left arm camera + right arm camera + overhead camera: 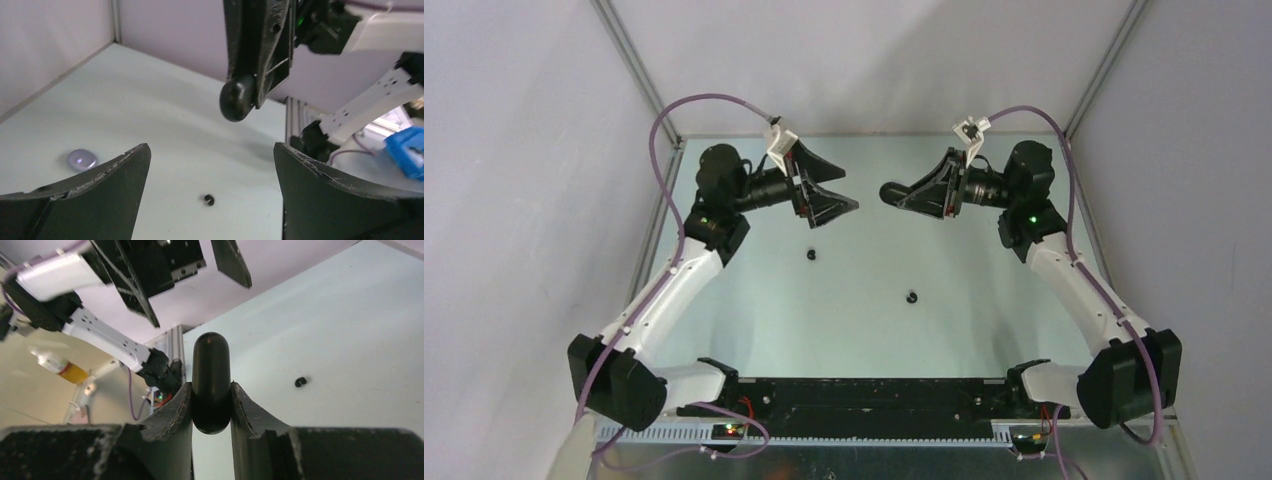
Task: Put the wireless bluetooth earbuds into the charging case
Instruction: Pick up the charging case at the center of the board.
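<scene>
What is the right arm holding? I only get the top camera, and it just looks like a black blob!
Observer: The right wrist camera shows a smooth black pill-shaped case, pinched on both sides by the right gripper's fingers.
Operator: Where are the purple ones? I only see two black buds.
Observer: The left wrist camera shows one shiny purple case lying on the table, off to one side of the left gripper's wide-open fingers.
</scene>
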`<state>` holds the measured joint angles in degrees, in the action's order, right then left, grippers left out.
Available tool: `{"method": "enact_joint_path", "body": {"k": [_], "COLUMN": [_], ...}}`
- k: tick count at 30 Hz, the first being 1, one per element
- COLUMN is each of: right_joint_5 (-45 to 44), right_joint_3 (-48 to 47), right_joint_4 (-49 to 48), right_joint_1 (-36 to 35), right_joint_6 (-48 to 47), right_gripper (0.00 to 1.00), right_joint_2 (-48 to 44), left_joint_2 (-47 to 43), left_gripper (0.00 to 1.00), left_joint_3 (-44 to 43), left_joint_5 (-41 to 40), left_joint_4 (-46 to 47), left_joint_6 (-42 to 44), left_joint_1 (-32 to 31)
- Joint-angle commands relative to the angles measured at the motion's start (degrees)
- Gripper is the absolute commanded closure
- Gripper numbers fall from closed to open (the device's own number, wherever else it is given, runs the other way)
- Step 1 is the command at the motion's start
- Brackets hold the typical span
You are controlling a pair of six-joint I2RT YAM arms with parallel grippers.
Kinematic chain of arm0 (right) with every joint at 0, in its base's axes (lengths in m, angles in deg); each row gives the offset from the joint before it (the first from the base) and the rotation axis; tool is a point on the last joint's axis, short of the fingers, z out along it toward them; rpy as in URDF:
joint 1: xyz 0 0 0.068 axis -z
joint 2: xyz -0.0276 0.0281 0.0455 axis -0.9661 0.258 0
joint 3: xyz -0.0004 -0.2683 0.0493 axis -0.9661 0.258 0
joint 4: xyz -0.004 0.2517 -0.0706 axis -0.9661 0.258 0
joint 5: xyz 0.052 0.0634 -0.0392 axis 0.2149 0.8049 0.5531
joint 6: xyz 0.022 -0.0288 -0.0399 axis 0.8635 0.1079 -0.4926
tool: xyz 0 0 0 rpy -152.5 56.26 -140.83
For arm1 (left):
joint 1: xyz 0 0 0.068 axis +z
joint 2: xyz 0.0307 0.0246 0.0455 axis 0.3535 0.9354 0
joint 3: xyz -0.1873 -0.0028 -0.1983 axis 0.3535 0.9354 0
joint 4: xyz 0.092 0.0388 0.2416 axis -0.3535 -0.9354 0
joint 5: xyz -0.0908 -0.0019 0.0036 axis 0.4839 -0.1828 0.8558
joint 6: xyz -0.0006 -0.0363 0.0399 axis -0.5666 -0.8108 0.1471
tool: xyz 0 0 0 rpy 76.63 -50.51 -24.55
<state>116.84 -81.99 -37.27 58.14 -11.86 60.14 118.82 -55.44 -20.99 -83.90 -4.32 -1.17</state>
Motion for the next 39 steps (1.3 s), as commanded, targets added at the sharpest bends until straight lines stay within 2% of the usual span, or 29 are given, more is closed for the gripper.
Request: {"method": "enact_joint_path", "body": {"k": [1, 7, 13, 17, 28, 39], "right_joint_5": [0.81, -3.27, -3.42, -3.49, -2.63, 0.22], "right_joint_3": [0.00, 3.20, 3.54, 4.60, 4.89, 4.88], "right_joint_4": [-15.73, -18.35, -16.17, -18.48, -17.45, -13.12], "right_joint_1": [-0.10, -1.86, -4.54, -4.61, -5.57, -7.16], "right_joint_6": [18.04, 18.21, 15.02, 15.91, 13.43, 6.60], "right_gripper": [1.00, 1.00, 1.00, 1.00, 1.00, 1.00], "right_joint_2": [2.16, 0.39, 0.51, 0.29, 0.04, -0.73], "left_joint_2": [0.82, 1.13, 2.71, 3.16, 4.07, 3.53], "left_gripper": [0.01, 0.02, 0.10, 0.16, 0.38, 0.62], "left_joint_3": [6.56, 7.93, 7.41, 7.44, 6.19, 6.27], "left_joint_5": [1.58, 2.64, 3.56, 3.32, 3.61, 3.54], "left_joint_4": [24.67, 25.42, 25.67, 23.62, 21.11, 20.20], "left_joint_6": [-21.41, -23.06, -23.24, -21.12, -19.64, -18.96], "left_joint_1": [-1.17, -4.75, -6.45, -7.37, -8.36, -8.37]}}
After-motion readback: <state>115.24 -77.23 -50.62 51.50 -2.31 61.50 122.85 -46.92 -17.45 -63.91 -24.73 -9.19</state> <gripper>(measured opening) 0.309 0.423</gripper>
